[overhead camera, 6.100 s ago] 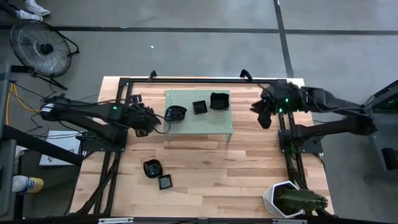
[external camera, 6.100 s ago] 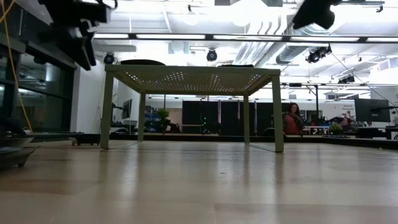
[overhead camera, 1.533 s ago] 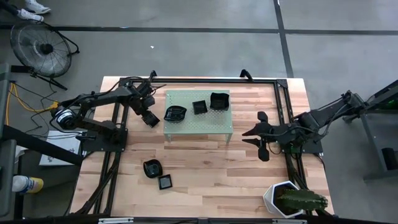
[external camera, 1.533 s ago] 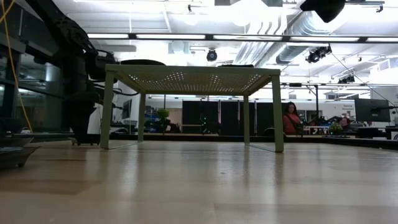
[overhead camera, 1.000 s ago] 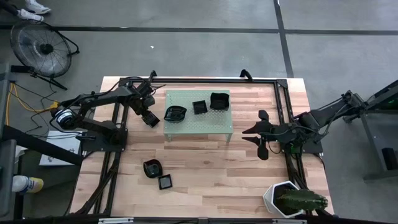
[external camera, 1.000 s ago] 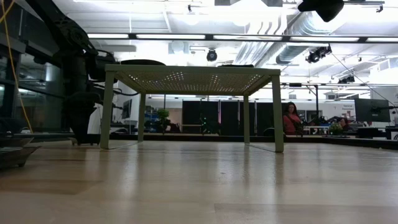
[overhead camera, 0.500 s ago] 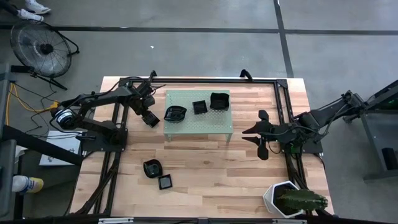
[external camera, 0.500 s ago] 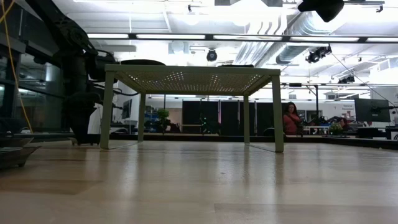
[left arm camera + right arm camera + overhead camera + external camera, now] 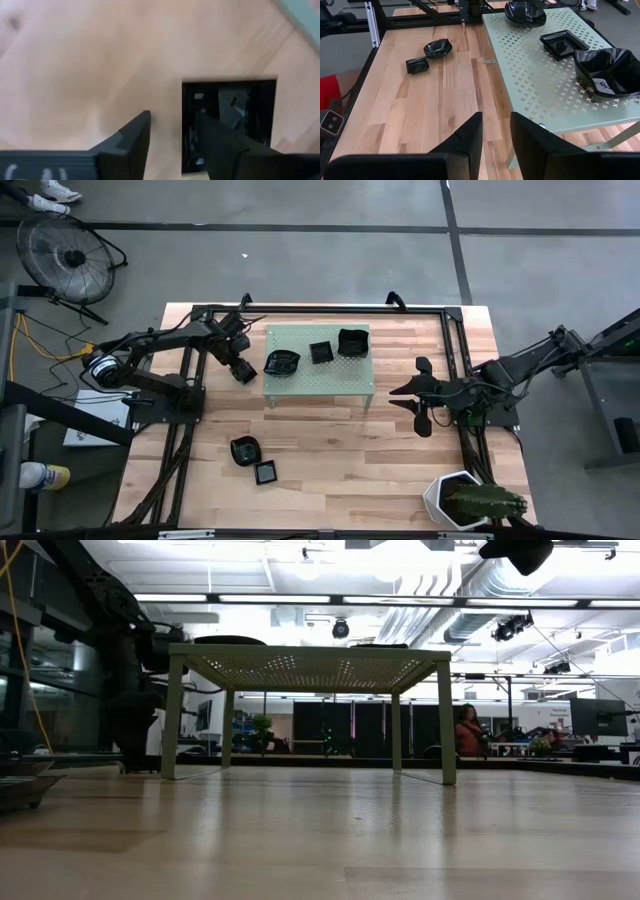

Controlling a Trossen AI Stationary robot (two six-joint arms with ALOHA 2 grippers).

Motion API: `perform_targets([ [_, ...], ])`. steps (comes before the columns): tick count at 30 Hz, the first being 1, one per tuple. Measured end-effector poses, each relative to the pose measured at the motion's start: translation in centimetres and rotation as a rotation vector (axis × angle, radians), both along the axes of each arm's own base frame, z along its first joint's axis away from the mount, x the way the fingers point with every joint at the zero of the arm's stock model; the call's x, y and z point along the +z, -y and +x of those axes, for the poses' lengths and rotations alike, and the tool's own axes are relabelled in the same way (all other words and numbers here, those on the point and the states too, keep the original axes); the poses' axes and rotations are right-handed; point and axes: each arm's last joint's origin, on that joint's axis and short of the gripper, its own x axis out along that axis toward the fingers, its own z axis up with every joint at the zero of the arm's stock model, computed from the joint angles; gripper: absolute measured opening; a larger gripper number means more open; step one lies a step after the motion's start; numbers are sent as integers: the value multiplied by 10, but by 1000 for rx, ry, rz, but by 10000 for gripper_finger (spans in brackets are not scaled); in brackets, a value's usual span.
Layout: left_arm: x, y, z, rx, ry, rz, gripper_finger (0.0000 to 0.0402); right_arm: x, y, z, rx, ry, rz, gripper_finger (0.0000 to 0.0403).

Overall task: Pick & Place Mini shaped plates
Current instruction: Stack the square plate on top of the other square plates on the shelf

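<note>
1. Mini shaped plates, six that I can count: three sit on the green perforated stand [image 9: 320, 380], two lie on the bare wood in front of it, and one lies on the wood beside the stand's left end, under the left gripper [image 9: 174, 116].
2. The wooden table [image 9: 330, 450] has a black frame around it, and grey floor lies on all sides. Seen level across the table, the room behind is an open hall with ceiling lights, and a person [image 9: 467, 732] is sitting far back.
3. On the stand, the wavy plate [image 9: 282, 362] is nearest the left arm. Next comes the small square plate [image 9: 321, 352], then the deep square plate [image 9: 351, 341].
4. On the wood, the rounded plate [image 9: 244, 449] and the little square plate [image 9: 265, 472] lie just beside each other.
5. The left gripper's fingers are spread astride one rim of the black square plate [image 9: 240, 115], with wood showing between the outer finger and the rim. From above, that gripper hides the plate.
6. The right gripper [image 9: 405, 398] hovers off the stand's right end with its fingers apart and nothing between them.
7. From table height, only dark edges of the plates on the stand can be seen.
8. A white hexagonal pot [image 9: 450, 495] stands at the table's near right corner, and a fan [image 9: 60, 250] stands on the floor.
</note>
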Motion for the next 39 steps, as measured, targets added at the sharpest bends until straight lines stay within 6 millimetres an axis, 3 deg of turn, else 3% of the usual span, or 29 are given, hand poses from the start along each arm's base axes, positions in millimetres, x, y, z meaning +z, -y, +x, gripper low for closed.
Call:
perform_targets([
  [16,1,0,0,-28,-4,12,7,0,0,0,-4,0,15,94],
  [25,11,-2,1,-74,-53,16,3,0,-1,0,13,-5,25,94],
  [32,39,-7,3,-101,-155,27,1,0,-1,0,16,-6,27,94],
  [39,79,-8,1,-109,-178,83,1,0,-1,0,16,-6,27,94],
])
